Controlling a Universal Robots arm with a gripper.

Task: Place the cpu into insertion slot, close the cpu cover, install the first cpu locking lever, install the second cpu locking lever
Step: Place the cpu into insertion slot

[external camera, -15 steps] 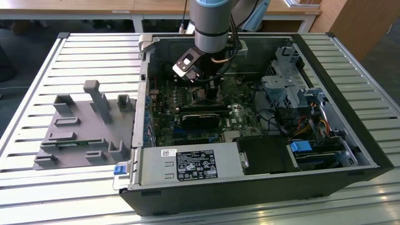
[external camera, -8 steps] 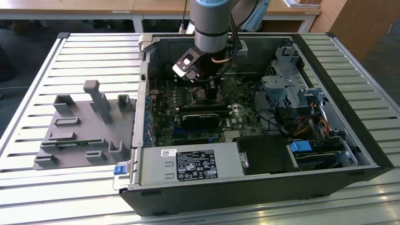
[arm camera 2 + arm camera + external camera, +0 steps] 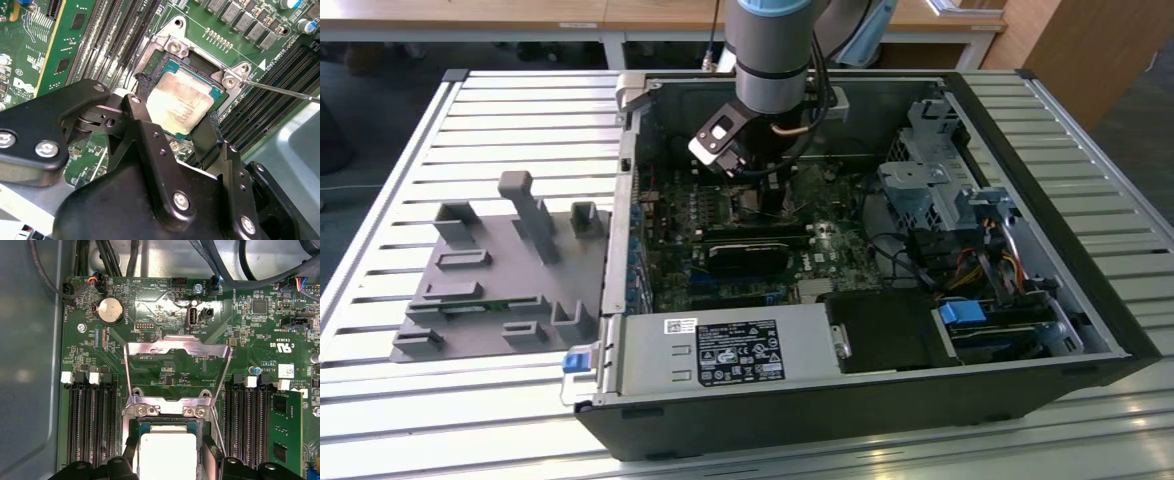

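While pincer (image 3: 175,107) sits wide open over chip (image 3: 182,102), fingers (image 3: 204,132) apart by two opposite edges, you see chip low in socket (image 3: 196,59). Cover (image 3: 177,346) flipped open, clear of socket. Exterior view: arm reaches down into open PC case (image 3: 854,410).

cpu (image 3: 182,102) top is dull silver-grey metal, smudged; cpu cover (image 3: 177,344) is thin bare metal, shiny. Pincer (image 3: 175,107) is smooth matt black with bright metal screws; circuit board (image 3: 150,310) is glossy green. Worktop (image 3: 520,110) is ribbed pale metal with a satin finish; computer case (image 3: 854,420) is matt black.
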